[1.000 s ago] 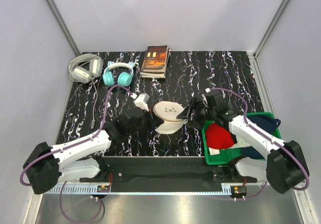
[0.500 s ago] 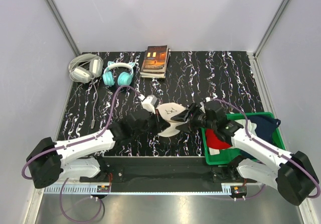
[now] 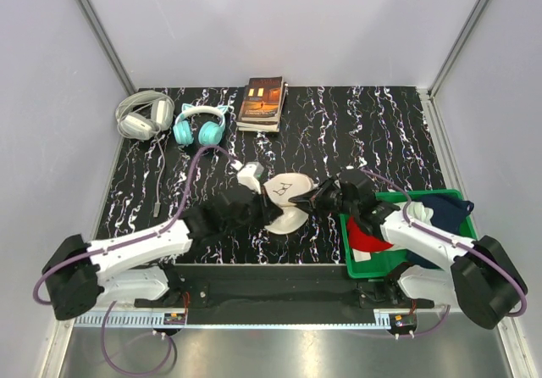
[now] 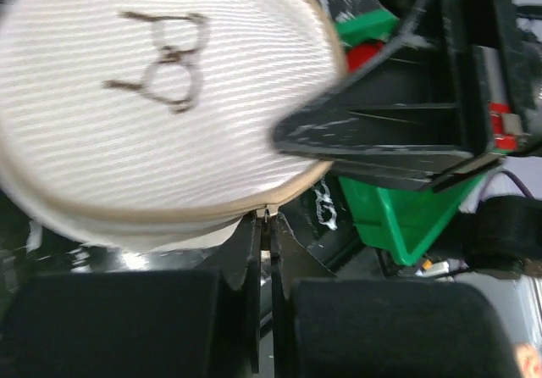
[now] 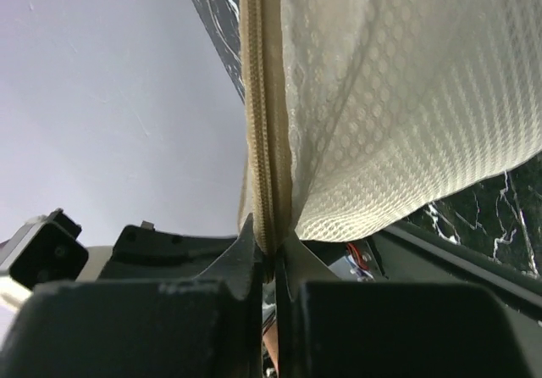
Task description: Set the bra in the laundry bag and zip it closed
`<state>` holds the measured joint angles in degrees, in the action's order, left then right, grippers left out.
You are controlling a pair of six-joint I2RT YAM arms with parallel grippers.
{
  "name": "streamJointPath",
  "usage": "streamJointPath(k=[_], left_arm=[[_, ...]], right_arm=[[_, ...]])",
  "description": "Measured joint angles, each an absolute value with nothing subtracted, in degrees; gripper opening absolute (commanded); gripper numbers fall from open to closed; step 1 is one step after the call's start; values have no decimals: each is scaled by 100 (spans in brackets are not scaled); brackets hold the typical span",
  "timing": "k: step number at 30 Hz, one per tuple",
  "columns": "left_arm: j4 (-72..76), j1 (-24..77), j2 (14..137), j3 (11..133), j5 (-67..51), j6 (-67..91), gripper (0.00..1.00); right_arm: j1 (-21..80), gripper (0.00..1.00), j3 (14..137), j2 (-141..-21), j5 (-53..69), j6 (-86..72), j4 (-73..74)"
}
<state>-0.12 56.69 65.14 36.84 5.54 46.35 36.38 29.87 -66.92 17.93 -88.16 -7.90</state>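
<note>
The laundry bag (image 3: 288, 196) is a round cream mesh pouch held between both arms at the table's near middle. Its flat face with the black drawing (image 4: 161, 64) tilts up. My left gripper (image 3: 264, 205) is shut on the near rim, its tips (image 4: 267, 219) pinching a small tab at the seam. My right gripper (image 3: 317, 198) is shut on the opposite side, clamping the zip band (image 5: 264, 98) at its tips (image 5: 273, 249), with the mesh wall (image 5: 406, 98) bulging to the right. The bra is hidden.
A green bin (image 3: 346, 244) at the near right holds a red cloth (image 3: 368, 236) and a dark blue cloth (image 3: 445, 207). White-grey headphones (image 3: 142, 113), teal cat-ear headphones (image 3: 200, 125) and a book (image 3: 262, 101) lie at the back.
My right gripper has closed from open onto the bag's zip rim. Both arms and the bag have drifted slightly.
</note>
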Motion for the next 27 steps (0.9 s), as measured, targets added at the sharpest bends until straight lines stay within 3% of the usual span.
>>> streamJointPath(k=[6,12,13,15,18,23,27], left_arm=[[-847,4499,5527,3564,683,4480,0],[-1278,3887,4827,3404,416,4104,0],[-1291,3852,4724,3389,346,4042,0],[-1249,3837,4611,3358,200,4016,0],[-1103,4123,4705,3356,154,4047,0],[-823,4665,5378,3385,193,4348,0],[-784,4847,5948,3514,366,4580,0]], right_arm=[[3024,0,3146,-7067,2648,-8180,-1063],[2875,4,4226,-8329,3938,-7175,-1297],[2862,10,4414,-8565,4123,-7032,-1293],[2836,42,4794,-8982,4368,-6757,-1173],[2812,70,5428,-9465,4383,-6272,-676],[2794,91,5570,-9389,3785,-5817,36],[2781,96,4825,-8630,3188,-5607,510]])
